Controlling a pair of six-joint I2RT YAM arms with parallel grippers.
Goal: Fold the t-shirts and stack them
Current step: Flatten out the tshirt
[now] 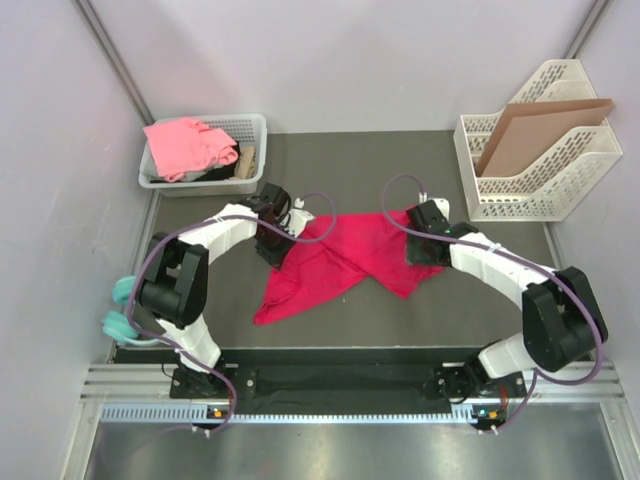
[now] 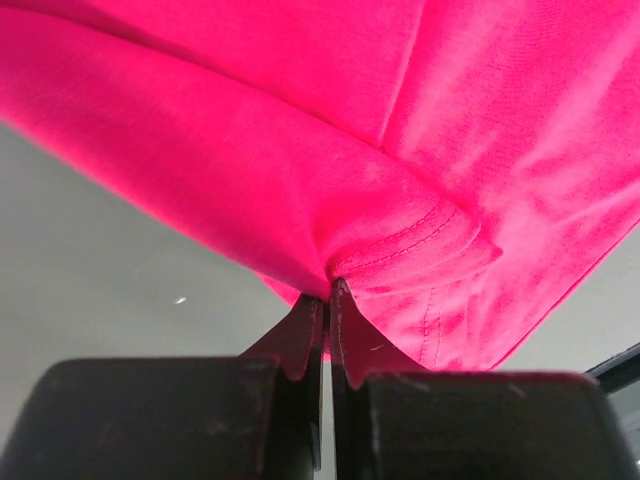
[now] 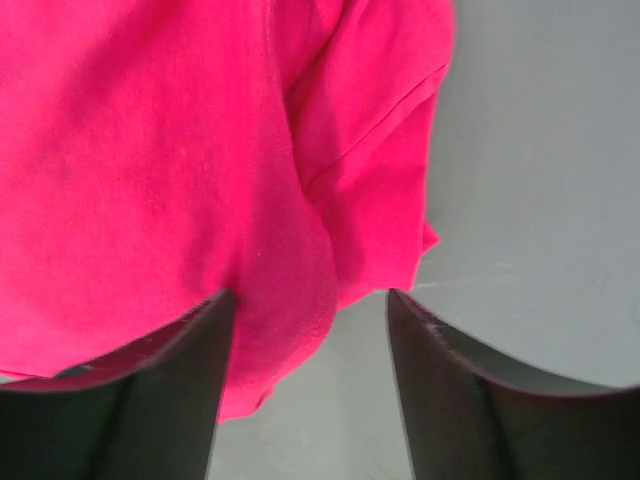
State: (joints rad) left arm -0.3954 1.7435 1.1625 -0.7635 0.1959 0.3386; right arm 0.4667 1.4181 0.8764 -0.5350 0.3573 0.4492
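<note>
soft crimson-red cloth t-shirt [image 1: 330,262] was laid slanting, near-left to far-right | left gripper [image 2: 327,290] was pinched on it | right gripper [image 3: 310,296] was held wide

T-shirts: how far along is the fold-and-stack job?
Done: nothing folded or stacked. In hand: the left fingers pinch an edge of the crumpled red shirt; the right fingers straddle its other side, open. Left: fold it, then the pink shirt lying in the basket, and stack both.

crimson t-shirt [image 1: 340,255] crumpled mid-table, salmon t-shirt [image 1: 185,145] in white basket [image 1: 256,138]
</note>
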